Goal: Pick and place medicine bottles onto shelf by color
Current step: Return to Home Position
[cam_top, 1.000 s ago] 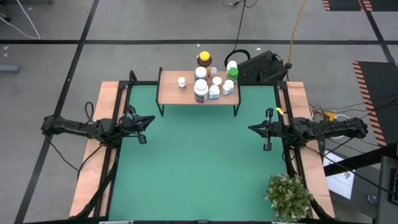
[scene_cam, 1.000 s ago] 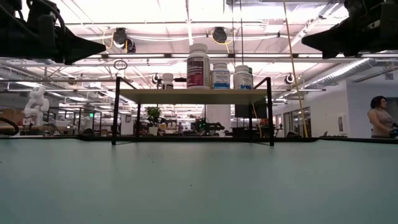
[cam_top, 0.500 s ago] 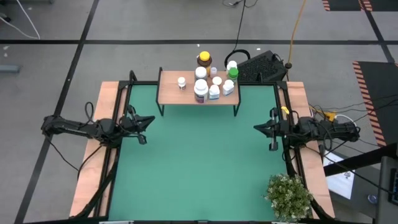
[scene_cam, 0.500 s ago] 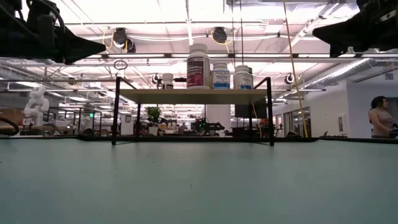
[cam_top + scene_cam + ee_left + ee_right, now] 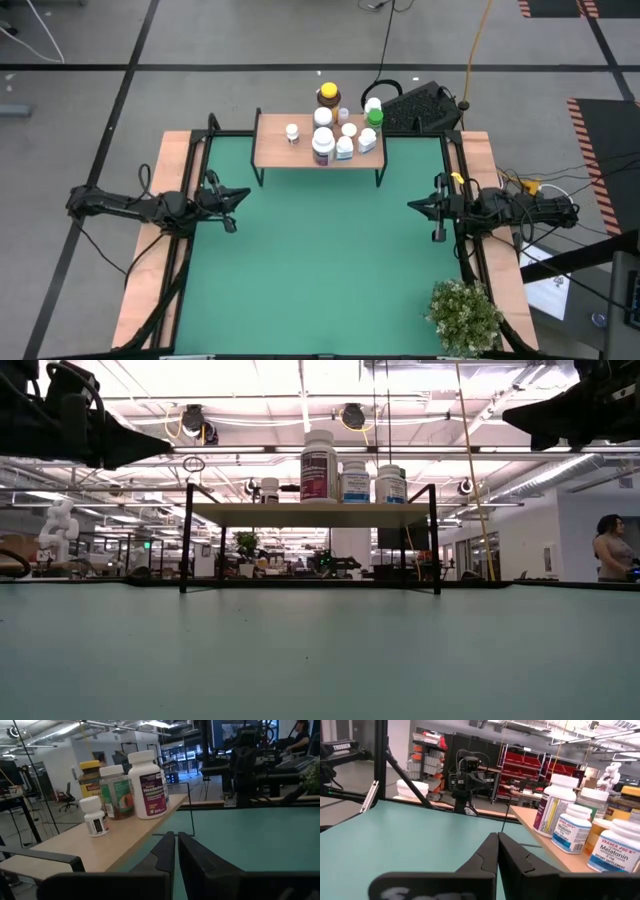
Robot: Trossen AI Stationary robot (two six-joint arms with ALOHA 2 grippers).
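The shelf (image 5: 300, 152), a light-wood board on black legs, stands at the table's far edge. Several medicine bottles (image 5: 322, 146) stand on its right half. Most are white. One has a green cap (image 5: 375, 117) and an amber one has a yellow cap (image 5: 328, 96). A small white bottle (image 5: 292, 131) stands apart to their left. My left gripper (image 5: 243, 193) hovers shut at the table's left edge, pointing level toward the right. My right gripper (image 5: 410, 206) hovers shut at the right edge, pointing left. Both are high above the mat in the low view and hold nothing.
A leafy potted plant (image 5: 465, 315) stands at the table's near right corner. A black device (image 5: 420, 105) with cables lies behind the shelf. The green mat (image 5: 320, 270) between the arms lies bare. A person (image 5: 608, 547) shows far off in the room.
My right gripper has drawn back a little toward the table's right edge, staying shut, and then kept still. The bottles and the shelf stand as before.
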